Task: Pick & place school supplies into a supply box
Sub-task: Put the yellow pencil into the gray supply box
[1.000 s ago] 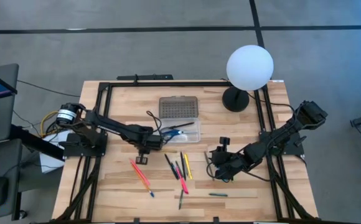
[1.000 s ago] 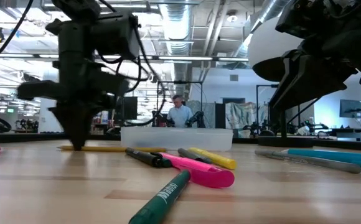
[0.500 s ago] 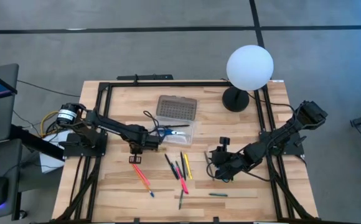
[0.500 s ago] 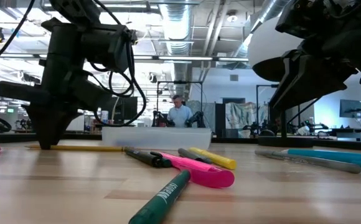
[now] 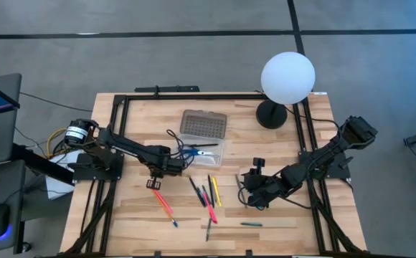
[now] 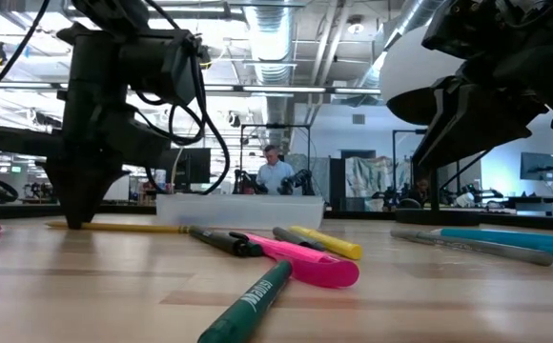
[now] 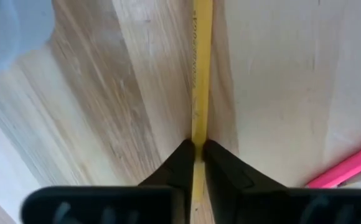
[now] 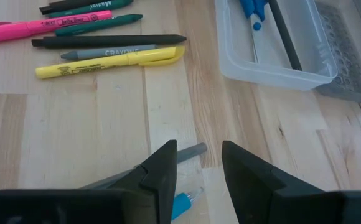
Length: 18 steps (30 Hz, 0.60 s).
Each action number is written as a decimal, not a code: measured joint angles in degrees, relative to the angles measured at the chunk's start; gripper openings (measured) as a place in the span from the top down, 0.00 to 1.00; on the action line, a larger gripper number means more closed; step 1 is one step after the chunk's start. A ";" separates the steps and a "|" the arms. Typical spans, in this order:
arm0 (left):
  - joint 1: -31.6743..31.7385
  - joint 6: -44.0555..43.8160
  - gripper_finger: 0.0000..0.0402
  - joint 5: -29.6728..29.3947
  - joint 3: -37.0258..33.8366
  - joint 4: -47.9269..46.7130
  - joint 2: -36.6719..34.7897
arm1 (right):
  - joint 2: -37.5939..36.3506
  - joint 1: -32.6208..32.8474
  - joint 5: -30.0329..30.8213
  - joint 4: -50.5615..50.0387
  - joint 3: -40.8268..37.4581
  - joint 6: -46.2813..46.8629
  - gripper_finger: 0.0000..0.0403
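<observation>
The left gripper (image 7: 198, 148) pinches a yellow pencil (image 7: 200, 74) between its fingertips, low against the wooden table (image 5: 280, 222), just beside the clear box (image 5: 206, 150) near the table's centre. The pencil lies flat on the wood, one end running toward the box in the low view. The box sits with its grey dotted lid (image 5: 204, 124) folded back, blue scissors (image 8: 253, 11) and a dark pen already inside. The right gripper (image 8: 199, 163) waits over the table's right half, its fingers spread apart and holding nothing, above a grey pen (image 8: 190, 152). Between the arms lie loose supplies: a yellow highlighter (image 8: 109, 62), a grey crayon (image 8: 109, 53), a black pen (image 8: 109, 42), a pink highlighter (image 8: 43, 30) and green markers (image 8: 96, 23).
</observation>
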 joint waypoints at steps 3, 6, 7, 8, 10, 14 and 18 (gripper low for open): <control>-0.77 0.06 0.98 -1.41 0.00 0.09 0.00 | 0.00 0.00 0.00 0.00 0.00 0.00 0.70; -1.87 0.25 0.96 -3.35 0.00 0.18 0.04 | 0.00 0.00 0.00 0.00 0.00 0.00 0.70; -2.24 0.28 0.95 -3.79 0.00 0.25 0.04 | 0.00 0.00 0.00 0.00 0.02 0.00 0.70; -2.56 0.52 0.95 -4.19 0.00 0.50 0.04 | 0.00 0.00 0.00 0.00 0.00 0.00 0.70; -3.25 1.32 0.96 -4.94 0.00 1.09 0.04 | 0.00 0.00 0.00 0.00 0.00 0.00 0.70; -4.25 2.18 0.98 -5.42 0.00 2.66 0.04 | 0.00 0.00 0.00 0.02 0.00 0.00 0.70; -5.34 2.87 0.97 -6.10 0.02 4.18 0.04 | 0.00 0.00 0.00 0.02 0.00 0.02 0.70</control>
